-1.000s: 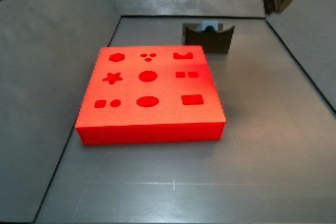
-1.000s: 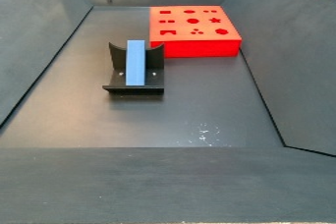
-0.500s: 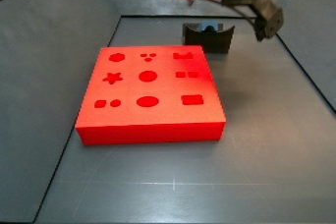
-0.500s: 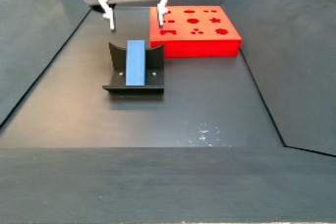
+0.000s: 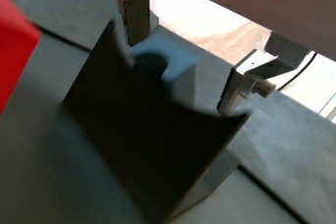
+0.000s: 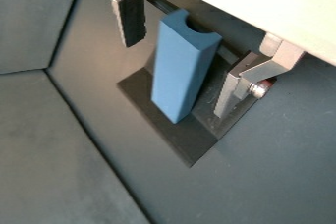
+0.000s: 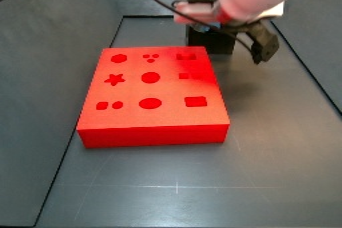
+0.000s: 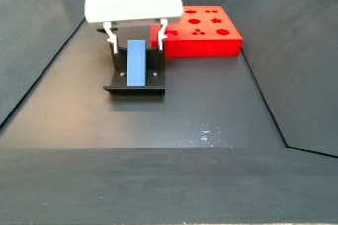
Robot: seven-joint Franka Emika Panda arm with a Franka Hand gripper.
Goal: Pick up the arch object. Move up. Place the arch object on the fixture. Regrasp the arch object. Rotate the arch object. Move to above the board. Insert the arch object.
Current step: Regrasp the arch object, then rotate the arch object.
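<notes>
Side view showed board point(image 8: 201, 28) behind fixture point(image 8: 134, 77); arch object point(image 8: 137, 61) lay in fixture's scoop. Gripper point(image 6: 191, 49) straddled arch object, jaws wide, nothing held. Risk: off-centre closing could tilt arch object, spoiling regrasp.
</notes>
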